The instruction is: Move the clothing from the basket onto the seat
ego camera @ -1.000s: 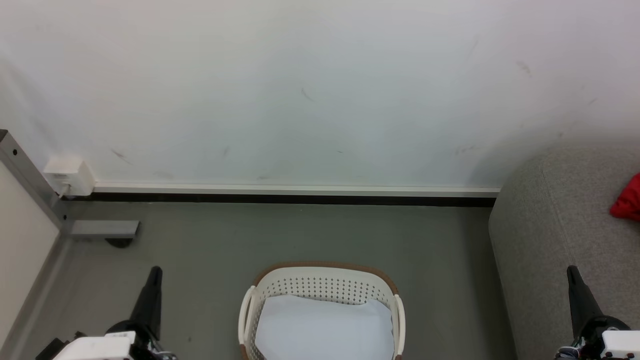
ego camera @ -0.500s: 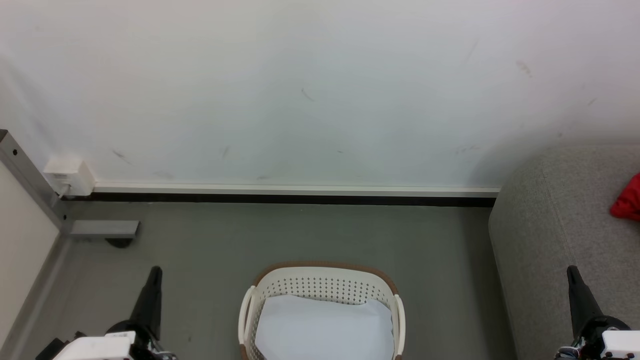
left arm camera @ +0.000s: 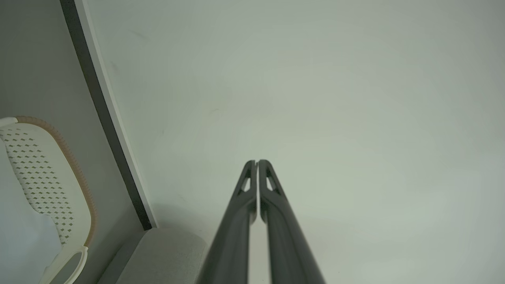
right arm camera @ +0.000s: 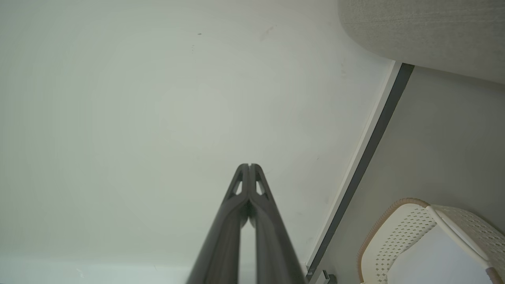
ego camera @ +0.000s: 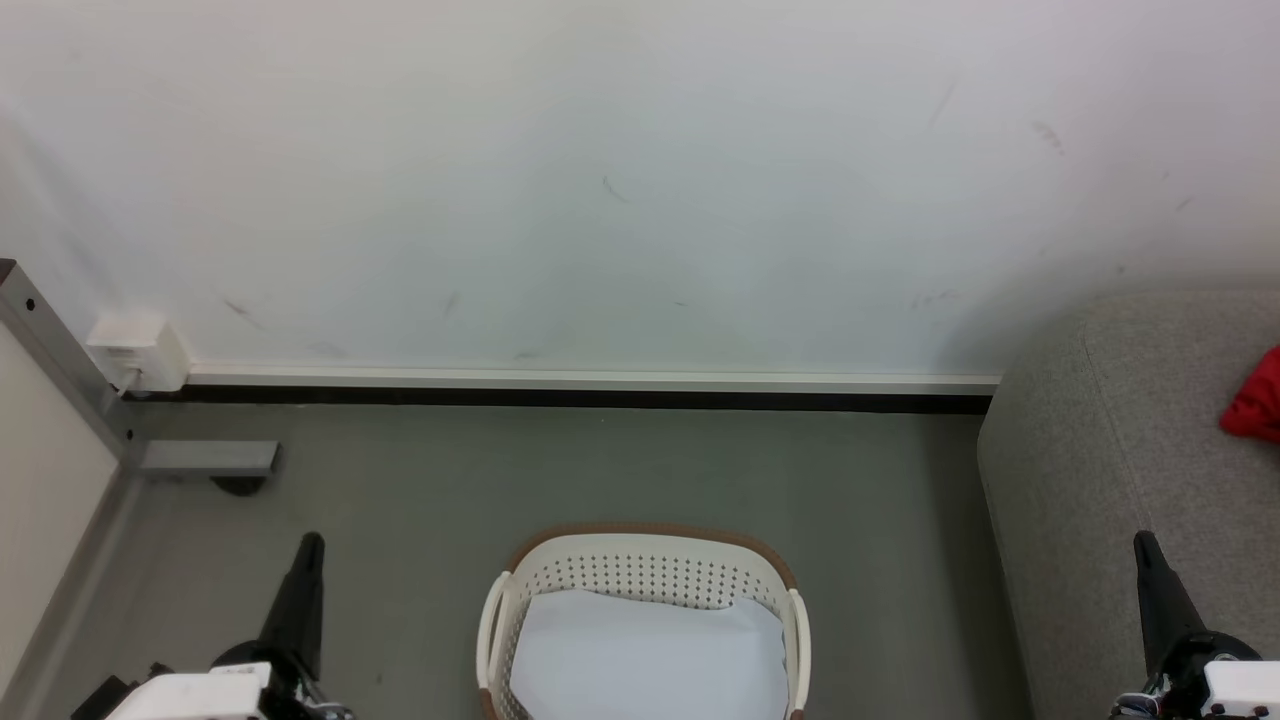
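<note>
Looked forward and down from the head onto floor (ego camera: 600, 470), basket (ego camera: 640, 572) and wall (ego camera: 600, 180). Faced that wall from both wrists, seemingly from nearer, tilted sideways. Shared across all three: basket, skirting (ego camera: 600, 380), a corner of the seat (ego camera: 1100, 450).

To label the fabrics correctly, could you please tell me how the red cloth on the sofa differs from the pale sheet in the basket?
The red cloth is bright red; the pale sheet is bluish-white. The red cloth lies bunched on the grey sofa, cut off at the frame's edge; the pale sheet lies fairly flat in the basket. Both are loose fabric.
</note>
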Motion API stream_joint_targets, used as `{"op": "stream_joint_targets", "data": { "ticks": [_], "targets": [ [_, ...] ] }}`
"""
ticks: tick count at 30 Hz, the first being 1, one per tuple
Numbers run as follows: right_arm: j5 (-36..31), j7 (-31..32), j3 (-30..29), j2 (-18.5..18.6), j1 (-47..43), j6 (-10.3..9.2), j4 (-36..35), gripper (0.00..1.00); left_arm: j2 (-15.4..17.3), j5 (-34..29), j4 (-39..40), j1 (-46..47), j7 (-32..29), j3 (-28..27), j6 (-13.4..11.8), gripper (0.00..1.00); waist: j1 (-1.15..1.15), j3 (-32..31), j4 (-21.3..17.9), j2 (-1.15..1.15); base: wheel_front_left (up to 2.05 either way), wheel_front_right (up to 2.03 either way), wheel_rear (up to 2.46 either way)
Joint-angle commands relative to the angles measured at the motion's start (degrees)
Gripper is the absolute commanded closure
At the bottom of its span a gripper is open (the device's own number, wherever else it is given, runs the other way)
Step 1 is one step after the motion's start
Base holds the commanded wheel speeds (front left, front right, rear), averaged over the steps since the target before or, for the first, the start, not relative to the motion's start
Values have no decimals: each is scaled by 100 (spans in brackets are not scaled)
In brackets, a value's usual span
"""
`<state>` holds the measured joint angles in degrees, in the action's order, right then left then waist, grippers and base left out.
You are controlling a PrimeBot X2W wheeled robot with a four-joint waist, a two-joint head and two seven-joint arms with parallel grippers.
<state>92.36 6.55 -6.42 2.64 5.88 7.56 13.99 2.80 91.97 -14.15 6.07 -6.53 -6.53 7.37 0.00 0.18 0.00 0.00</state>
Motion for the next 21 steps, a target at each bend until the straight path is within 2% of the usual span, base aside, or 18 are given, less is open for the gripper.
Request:
{"op": "stream_joint_targets", "data": {
  "ticks": [1,21],
  "targets": [
    [13,15,-21,45,79,-14,11,100,15,83,19,43,-20,-9,28,100,0,0,0,0,0,0,0],
    [13,14,-21,45,79,-14,11,100,15,83,20,43,-19,-9,28,100,0,0,0,0,0,0,0]
  ]
}}
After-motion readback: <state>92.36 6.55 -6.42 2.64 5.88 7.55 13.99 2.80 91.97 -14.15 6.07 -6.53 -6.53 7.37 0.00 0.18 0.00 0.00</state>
